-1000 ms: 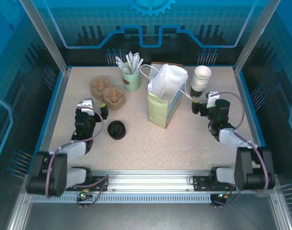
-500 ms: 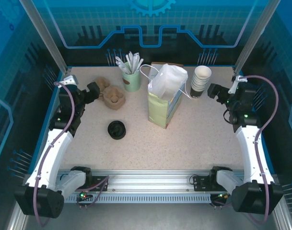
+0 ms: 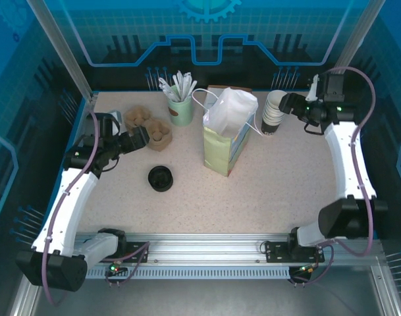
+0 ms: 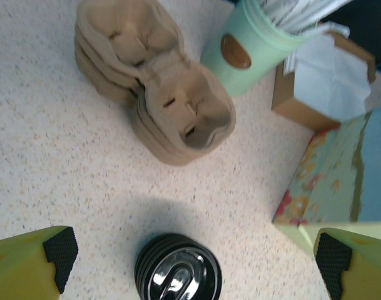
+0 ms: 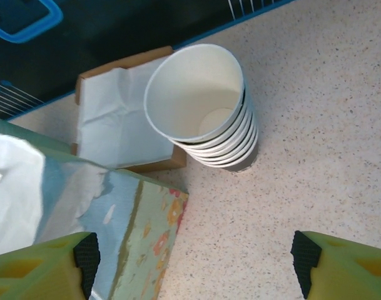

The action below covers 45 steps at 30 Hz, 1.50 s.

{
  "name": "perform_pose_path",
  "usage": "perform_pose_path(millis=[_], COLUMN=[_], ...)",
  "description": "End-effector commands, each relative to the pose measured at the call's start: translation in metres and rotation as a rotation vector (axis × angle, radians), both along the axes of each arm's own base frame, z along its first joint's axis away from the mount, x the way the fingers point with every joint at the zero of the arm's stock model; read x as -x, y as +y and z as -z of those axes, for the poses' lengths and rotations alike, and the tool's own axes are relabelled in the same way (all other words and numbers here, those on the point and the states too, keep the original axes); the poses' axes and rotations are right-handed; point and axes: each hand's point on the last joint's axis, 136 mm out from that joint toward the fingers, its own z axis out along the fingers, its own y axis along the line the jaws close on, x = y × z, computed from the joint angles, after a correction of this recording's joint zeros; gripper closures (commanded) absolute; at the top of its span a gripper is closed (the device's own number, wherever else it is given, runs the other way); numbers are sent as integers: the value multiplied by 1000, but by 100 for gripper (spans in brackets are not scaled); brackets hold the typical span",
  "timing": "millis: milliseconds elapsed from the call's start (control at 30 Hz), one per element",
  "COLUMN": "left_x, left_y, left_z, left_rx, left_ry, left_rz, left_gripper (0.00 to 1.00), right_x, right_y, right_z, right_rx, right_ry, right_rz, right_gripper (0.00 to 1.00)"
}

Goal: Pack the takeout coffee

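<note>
1. A short stack of round black plastic lids stands left of centre. It is well apart from the tall pale green floral paper bag (image 3: 223, 141) at centre.
2. The left gripper (image 3: 139, 139) hovers up-left of the lids, jaws wide apart and empty. The right gripper (image 3: 286, 104), open less wide and empty, hangs at upper right beside the stack of white-and-black paper cups (image 3: 275, 112).
3. This looks like the reaching step. Next, the right fingers should close on a paper cup of the stack.
4. White crumpled paper fills the bag's mouth. The top stacked cup is empty. A mint-green cup (image 3: 181, 110) holds white stirrers.
</note>
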Motion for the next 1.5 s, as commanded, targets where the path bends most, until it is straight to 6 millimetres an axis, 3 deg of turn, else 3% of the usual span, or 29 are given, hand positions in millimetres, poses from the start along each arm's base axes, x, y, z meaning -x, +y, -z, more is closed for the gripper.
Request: perform_pose_path(millis=[0,267,600,933,1267,1467], left_x=[8,-1,-2,-1,-2,0], left_y=[-11,-20,-21,-20,-21,-20], left_z=[5,6,7,11,11,14], left_rx=[8,48,46,46,51,46], left_ry=[43,52,63,71,71,77], left_rz=[75,93,88,75,69,67], left_gripper=[1,1,1,1,1,1], right_x=[-1,-47,-90,-102,-105,-106], right_y=[-3,-9,-12,-20,-20,-22], right_z=[8,28,47,63,66,70], right_rx=[40,71,86,128,128,142], right_ry=[91,154,199,228,230,240], right_rz=[24,29,7,14,-4,1], right_gripper=[18,26,48,55,73,74])
